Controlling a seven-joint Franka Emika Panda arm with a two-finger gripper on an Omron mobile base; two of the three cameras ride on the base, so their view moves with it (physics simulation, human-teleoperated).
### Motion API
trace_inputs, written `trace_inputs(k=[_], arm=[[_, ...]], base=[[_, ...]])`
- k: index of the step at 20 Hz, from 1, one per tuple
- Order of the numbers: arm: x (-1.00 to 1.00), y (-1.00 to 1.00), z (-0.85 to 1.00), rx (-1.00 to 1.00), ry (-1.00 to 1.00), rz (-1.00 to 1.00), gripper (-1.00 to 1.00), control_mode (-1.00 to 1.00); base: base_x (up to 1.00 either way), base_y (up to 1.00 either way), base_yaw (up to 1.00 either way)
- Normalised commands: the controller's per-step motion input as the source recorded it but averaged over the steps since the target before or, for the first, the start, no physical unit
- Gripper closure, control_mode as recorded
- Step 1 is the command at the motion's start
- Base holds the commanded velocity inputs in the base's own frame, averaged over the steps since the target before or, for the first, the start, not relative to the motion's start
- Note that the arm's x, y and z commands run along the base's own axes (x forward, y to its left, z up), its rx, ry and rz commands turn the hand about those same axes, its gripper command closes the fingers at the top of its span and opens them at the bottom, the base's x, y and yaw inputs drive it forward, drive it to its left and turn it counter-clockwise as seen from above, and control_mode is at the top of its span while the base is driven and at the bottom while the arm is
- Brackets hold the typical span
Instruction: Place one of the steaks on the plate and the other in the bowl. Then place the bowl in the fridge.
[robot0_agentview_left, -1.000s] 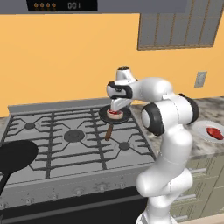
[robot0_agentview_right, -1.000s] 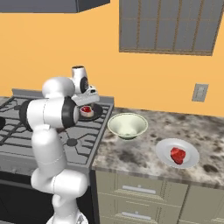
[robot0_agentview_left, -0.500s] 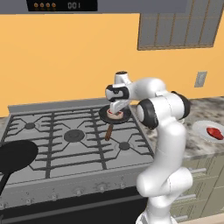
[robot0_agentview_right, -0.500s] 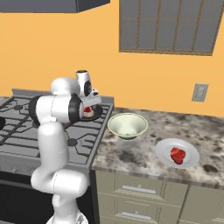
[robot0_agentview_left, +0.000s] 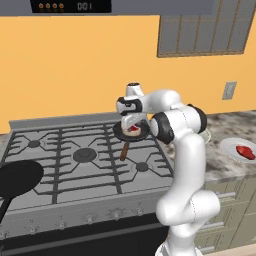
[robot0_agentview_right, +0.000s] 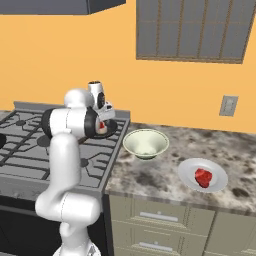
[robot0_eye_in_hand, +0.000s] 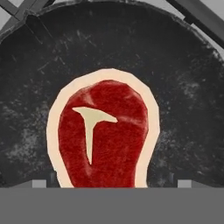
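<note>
One steak (robot0_eye_in_hand: 103, 135), red with a pale fat rim, lies in a small black pan (robot0_eye_in_hand: 183, 87) on the stove's back right burner. My gripper (robot0_eye_in_hand: 111, 183) hangs open right over it, one fingertip on either side of the meat. From the base it shows as the gripper (robot0_agentview_left: 131, 126) low over the pan (robot0_agentview_left: 120, 134). The other steak (robot0_agentview_right: 203, 177) lies on the white plate (robot0_agentview_right: 218, 179) on the counter. The pale bowl (robot0_agentview_right: 146, 143) stands empty between stove and plate. The fridge is out of view.
The small pan's brown handle (robot0_agentview_left: 124, 150) points toward the stove front. A large black frying pan (robot0_agentview_left: 17, 177) sits at the stove's front left. The grey grates (robot0_agentview_left: 75, 155) cover the cooktop. An orange wall and dark cabinets (robot0_agentview_right: 190, 30) stand behind.
The arm has reached forward and the hand has come down closer over the small pan. The jaws stay wide. Steaks, bowl and plate have not moved.
</note>
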Motion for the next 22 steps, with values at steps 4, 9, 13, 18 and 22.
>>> trace_inputs(k=[4, 9, 13, 18, 22], arm=[[0.01, 0.0, -0.34, 0.0, 0.12, 0.04, -1.0, -1.0], [0.09, 0.0, -0.26, 0.0, 0.13, 0.03, -1.0, -1.0], [-0.09, -0.04, 0.0, 0.01, 0.01, 0.12, -1.0, -1.0], [-0.28, -0.31, 0.0, 0.08, -0.03, 0.14, -1.0, -1.0], [-0.46, -0.17, -0.01, 0.07, -0.26, 0.06, -1.0, -1.0]], base=[[0.0, 0.0, 0.0], [0.0, 0.0, 0.0], [0.0, 0.0, 0.0], [0.0, 0.0, 0.0], [0.0, 0.0, 0.0]])
